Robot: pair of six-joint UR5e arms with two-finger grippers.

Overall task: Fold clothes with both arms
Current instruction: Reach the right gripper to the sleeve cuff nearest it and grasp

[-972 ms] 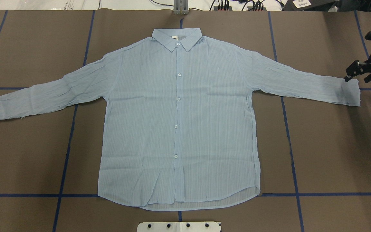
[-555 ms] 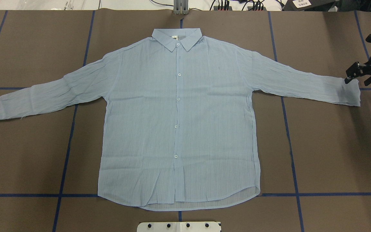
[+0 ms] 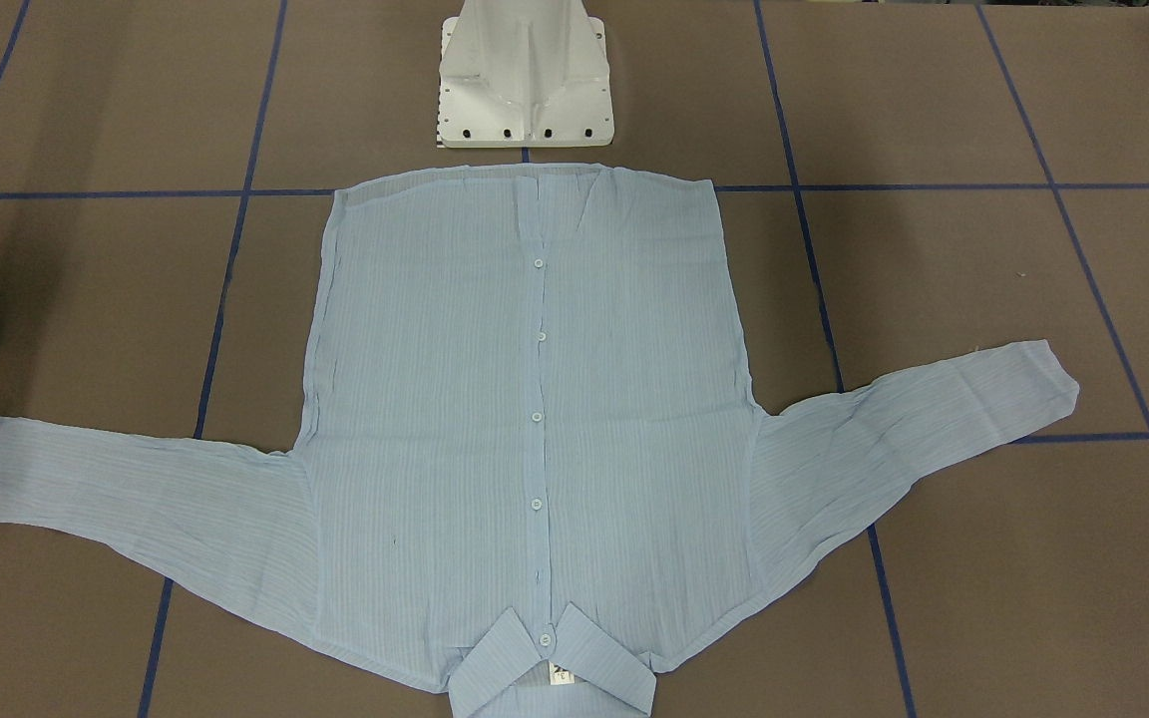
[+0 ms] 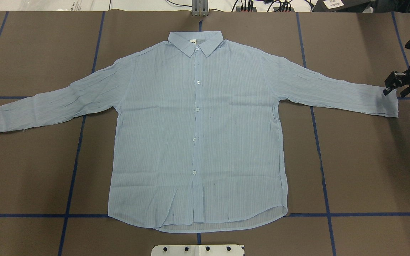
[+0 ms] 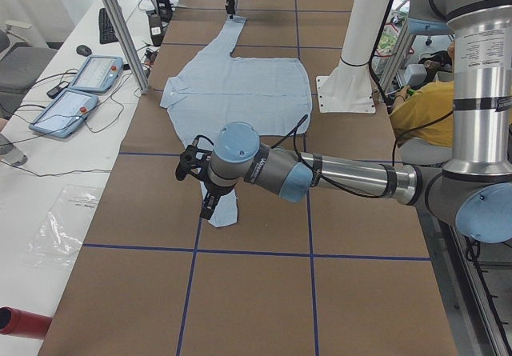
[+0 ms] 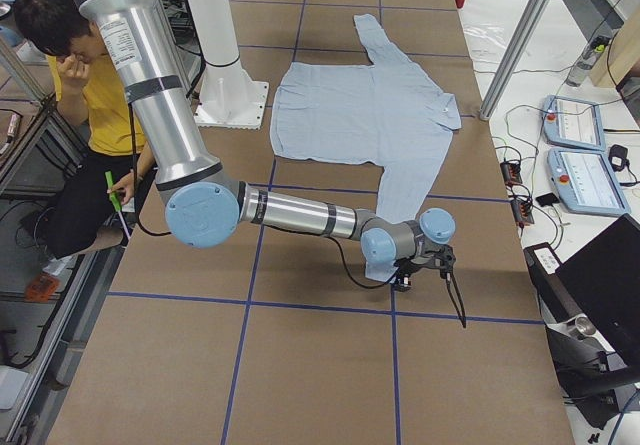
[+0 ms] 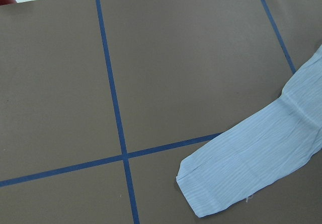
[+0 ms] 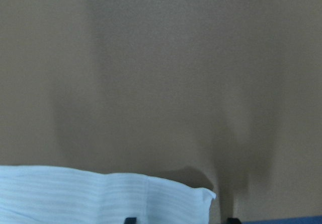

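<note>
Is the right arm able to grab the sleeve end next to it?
Probably yes: the right end effector hangs open right at the sleeve cuff, its corner between the fingertips, with nothing in the way.

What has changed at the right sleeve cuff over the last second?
The right tool edged slightly lower, toward the table. It stands open at the corner of the cuff on the robot's right and has not taken hold. The shirt lies flat as before, with both sleeves spread.
</note>
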